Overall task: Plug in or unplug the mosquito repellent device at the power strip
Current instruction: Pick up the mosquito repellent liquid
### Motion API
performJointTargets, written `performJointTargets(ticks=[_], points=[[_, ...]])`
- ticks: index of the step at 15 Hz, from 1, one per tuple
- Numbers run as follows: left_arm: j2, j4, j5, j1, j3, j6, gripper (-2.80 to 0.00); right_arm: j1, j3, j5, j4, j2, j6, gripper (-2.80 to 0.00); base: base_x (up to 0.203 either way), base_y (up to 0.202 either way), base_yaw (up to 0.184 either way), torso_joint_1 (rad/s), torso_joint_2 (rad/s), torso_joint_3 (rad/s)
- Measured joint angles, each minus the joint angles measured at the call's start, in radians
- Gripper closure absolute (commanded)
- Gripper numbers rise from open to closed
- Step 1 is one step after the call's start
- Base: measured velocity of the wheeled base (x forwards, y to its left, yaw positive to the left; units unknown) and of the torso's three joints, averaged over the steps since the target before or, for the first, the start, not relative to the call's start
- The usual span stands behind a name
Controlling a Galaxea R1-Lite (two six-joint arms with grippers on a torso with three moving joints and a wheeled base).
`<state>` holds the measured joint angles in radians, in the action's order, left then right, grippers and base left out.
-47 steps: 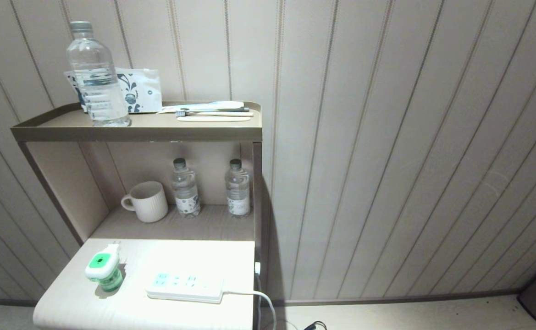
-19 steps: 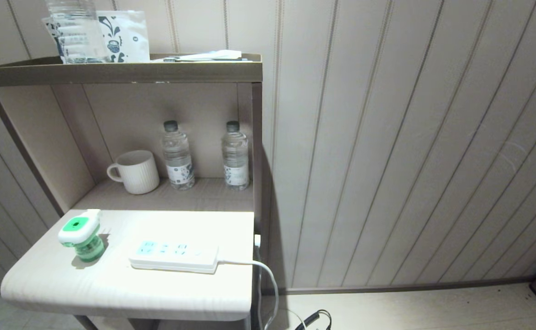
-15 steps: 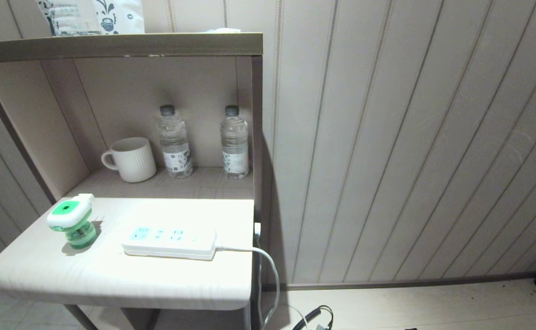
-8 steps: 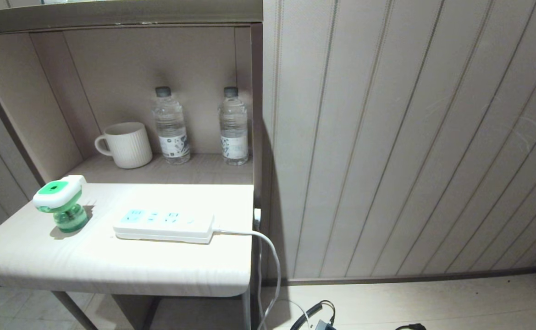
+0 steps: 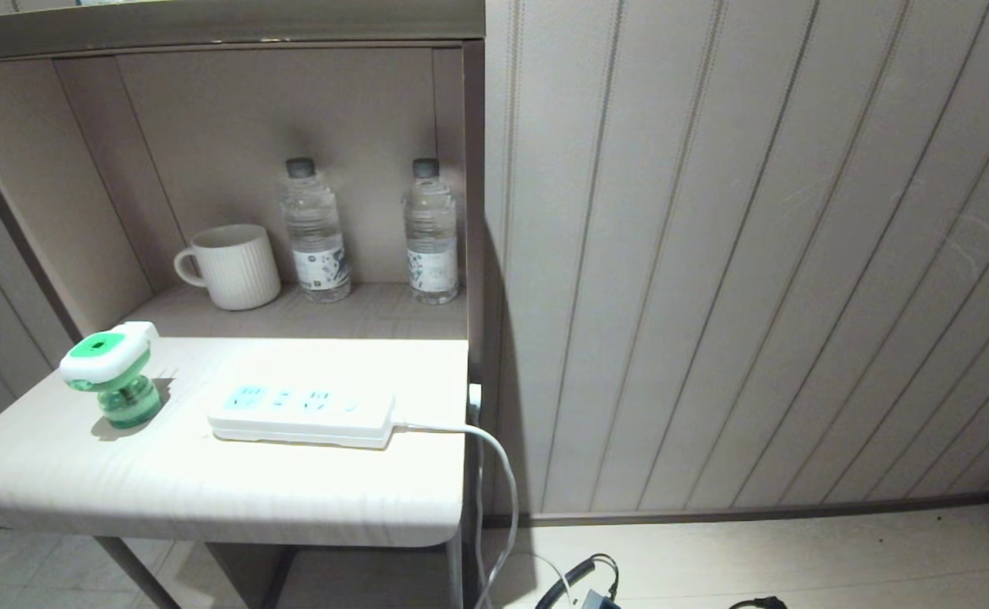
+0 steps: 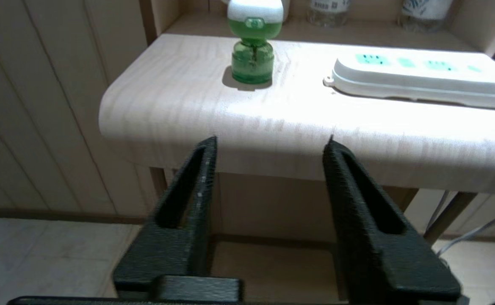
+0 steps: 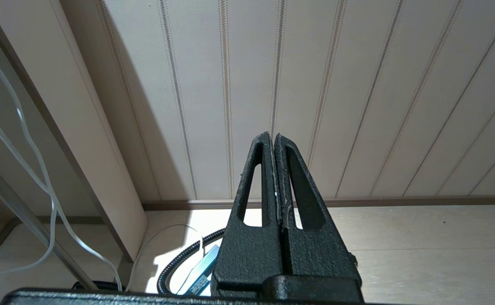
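left gripper [image 6: 270, 142] jaws apart below tabletop [image 6: 179, 106] front edge; mosquito repellent device [image 5: 111, 377] upright, unplugged, beside power strip [image 5: 301, 415]; right gripper [image 7: 272, 137] closed

Up on the inner shelf [image 5: 376, 317]: a ribbed white mug [image 5: 232, 266] at the left, handle turned left, then two clear water bottles [image 5: 315, 230], dark-capped, standing upright and apart. Striped panelled wall [image 5: 714, 254] off to the right. Down on the pale floor [image 5: 756, 554], a coiled black cable [image 5: 574, 579].
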<state>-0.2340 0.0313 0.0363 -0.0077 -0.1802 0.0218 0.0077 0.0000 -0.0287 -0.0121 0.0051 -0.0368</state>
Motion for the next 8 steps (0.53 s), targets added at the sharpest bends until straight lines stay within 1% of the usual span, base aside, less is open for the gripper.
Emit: performJointTargets(ticks=[2, 3, 6, 8], points=[[-0.04, 0.022, -0.005, 0.0, 0.001, -0.013, -2.8, 0.0, 0.0, 0.0, 0.0, 0.0, 0.0, 0.0, 0.0, 0.0, 0.0, 0.0, 0.0, 0.0], [-0.07, 0.054, -0.005, 0.0, -0.003, -0.015, -2.8, 0.0, 0.0, 0.0, 0.0, 0.0, 0.0, 0.0, 0.0, 0.0, 0.0, 0.0, 0.0, 0.0], [-0.196, 0.213, -0.003, 0.001, -0.008, -0.015, -2.8, 0.0, 0.0, 0.0, 0.0, 0.0, 0.0, 0.0, 0.0, 0.0, 0.0, 0.0, 0.0, 0.0], [-0.301, 0.346, 0.003, 0.001, -0.003, -0.008, -2.8, 0.0, 0.0, 0.0, 0.0, 0.0, 0.0, 0.0, 0.0, 0.0, 0.0, 0.0, 0.0, 0.0]])
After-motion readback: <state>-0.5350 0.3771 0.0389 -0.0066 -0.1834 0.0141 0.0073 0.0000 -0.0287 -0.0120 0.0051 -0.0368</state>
